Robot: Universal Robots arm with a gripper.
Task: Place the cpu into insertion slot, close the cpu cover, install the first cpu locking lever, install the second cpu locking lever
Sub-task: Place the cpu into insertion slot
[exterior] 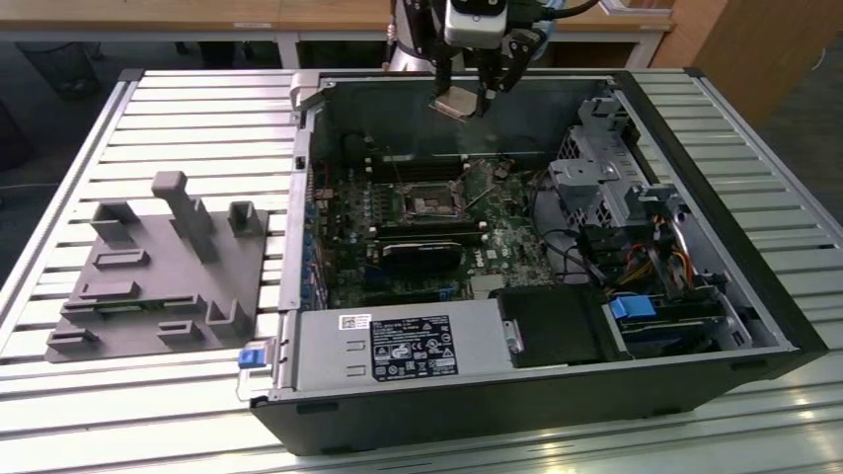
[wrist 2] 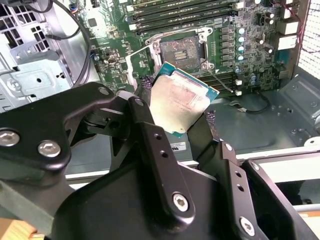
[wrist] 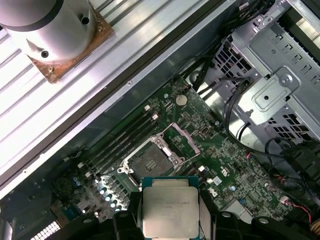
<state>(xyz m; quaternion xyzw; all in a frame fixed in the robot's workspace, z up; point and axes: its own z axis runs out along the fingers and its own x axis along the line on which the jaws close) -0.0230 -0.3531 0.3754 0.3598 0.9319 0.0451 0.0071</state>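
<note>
My gripper (exterior: 464,99) is shut on the cpu (exterior: 457,105), a flat square chip with a pale metal face. It hangs tilted above the far end of the open computer case. In both wrist views the chip (wrist 2: 182,100) (wrist: 170,207) sits clamped between the black fingers (wrist 2: 150,130). The insertion slot (exterior: 428,203) (wrist 2: 180,50) (wrist: 150,162) lies bare on the green board below, apart from the chip. The cpu cover (wrist: 183,141) (wrist 2: 141,64) stands swung open beside the slot.
The case's walls (exterior: 303,197) ring the board. A black heatsink block (exterior: 421,252) sits near the slot, and long memory slots (wrist 2: 185,12) run alongside it. A metal drive cage (exterior: 599,168) with cables is at the exterior view's right. A grey fixture (exterior: 158,267) stands on the slatted table.
</note>
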